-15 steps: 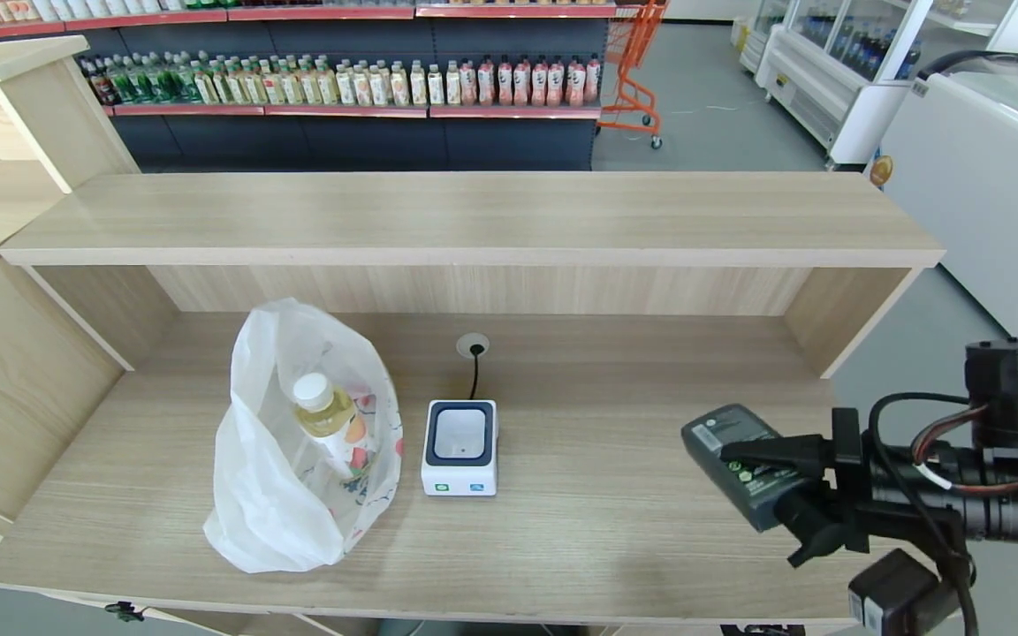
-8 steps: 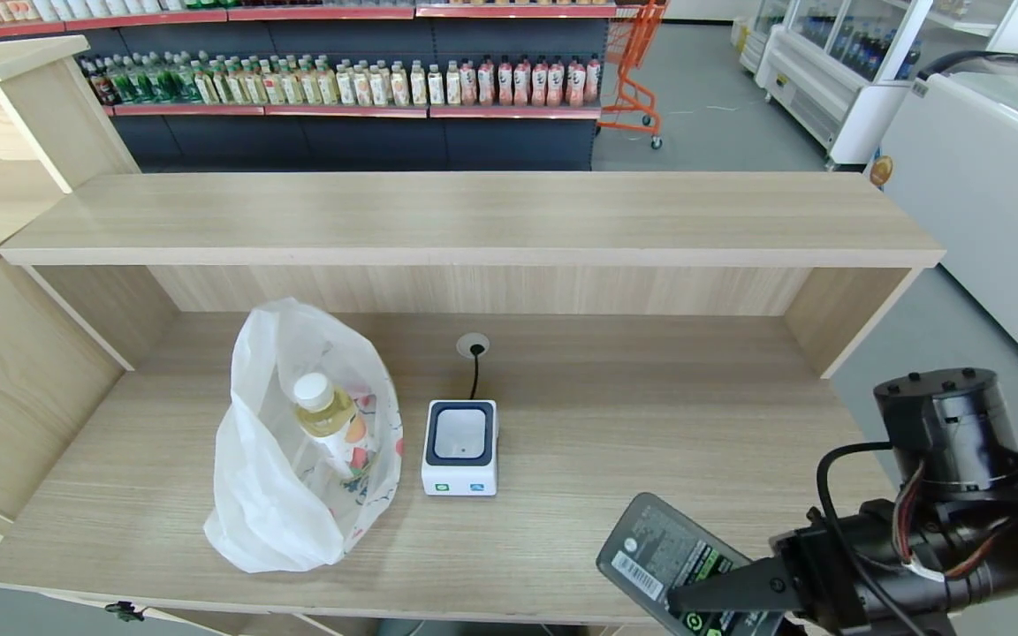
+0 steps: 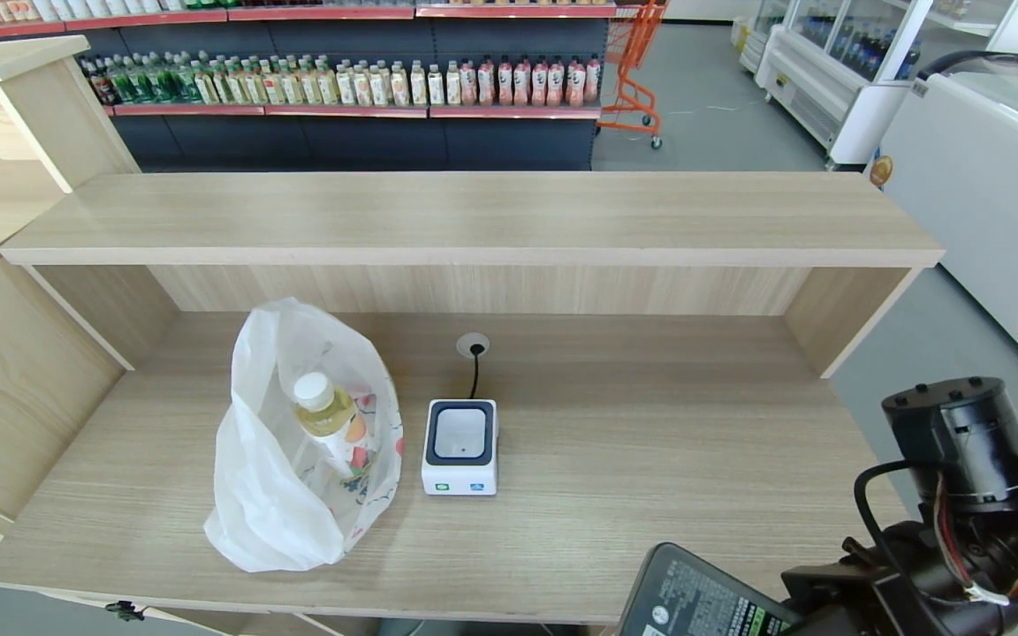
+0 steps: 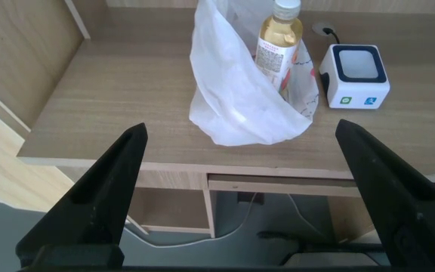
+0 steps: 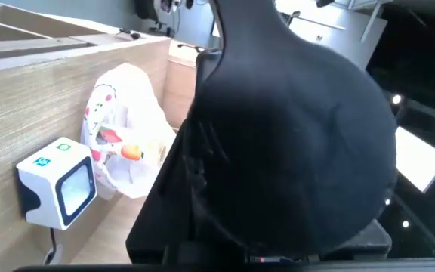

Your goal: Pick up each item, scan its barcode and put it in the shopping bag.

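**Right gripper loaded**

We see it closed on a dark grey flat printed pack. The white box scanner sits well to its left, and the white plastic shopping bag farther left. The left gripper is spread wide and empty, facing that bag.

We're seeing white see-through bag, red-orange print showing on side. Bottle inside: white cap, yellow drink, label carrying orange. Scanner showing white body, dark-framed grey window, green and blue squares. Counter showing pale wood grain. Pack looking dark grey, white-green print.
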Motion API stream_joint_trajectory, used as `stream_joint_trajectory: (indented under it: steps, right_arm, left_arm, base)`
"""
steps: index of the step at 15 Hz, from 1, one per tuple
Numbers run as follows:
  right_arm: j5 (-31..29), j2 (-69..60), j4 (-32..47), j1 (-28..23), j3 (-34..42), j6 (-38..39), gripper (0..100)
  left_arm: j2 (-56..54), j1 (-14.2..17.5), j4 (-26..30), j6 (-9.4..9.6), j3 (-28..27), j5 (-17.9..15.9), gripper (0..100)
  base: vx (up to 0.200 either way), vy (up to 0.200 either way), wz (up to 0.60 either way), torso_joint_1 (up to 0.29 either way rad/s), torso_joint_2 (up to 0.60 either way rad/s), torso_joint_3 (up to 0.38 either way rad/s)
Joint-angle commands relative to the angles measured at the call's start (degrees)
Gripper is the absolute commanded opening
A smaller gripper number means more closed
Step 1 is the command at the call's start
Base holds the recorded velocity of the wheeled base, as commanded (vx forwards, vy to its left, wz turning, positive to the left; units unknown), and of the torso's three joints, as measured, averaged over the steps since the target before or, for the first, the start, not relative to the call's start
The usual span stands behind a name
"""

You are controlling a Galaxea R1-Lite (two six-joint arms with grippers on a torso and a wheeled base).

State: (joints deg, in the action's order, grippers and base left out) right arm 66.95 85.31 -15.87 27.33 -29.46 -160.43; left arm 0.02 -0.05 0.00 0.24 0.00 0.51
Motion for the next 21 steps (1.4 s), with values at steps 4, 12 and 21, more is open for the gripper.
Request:
stream_joint_trajectory:
  steps: [4,12,21]
  right_arm:
    - [0.02,-0.06,-0.04,0.18,0.28,-3.66,0]
    - [-0.42,1.61,-0.21,0.53,0.90,-4.57,0]
    - [-2.00,-12.62,-0.30,-10.98,-4.37,20.33,0]
  left_arm:
    - [-0.02,-0.04,0.00,0.02,0.00,0.02,100]
    - [-0.02,-0.04,0.00,0.02,0.00,0.02,100]
    - [-0.02,-0.04,0.00,0.02,0.00,0.02,100]
  base:
    - [0.000,0.000,0.00,0.000,0.00,0.000]
    - [0.000,0.000,0.00,0.000,0.00,0.000]
    - [0.000,0.000,0.00,0.000,0.00,0.000]
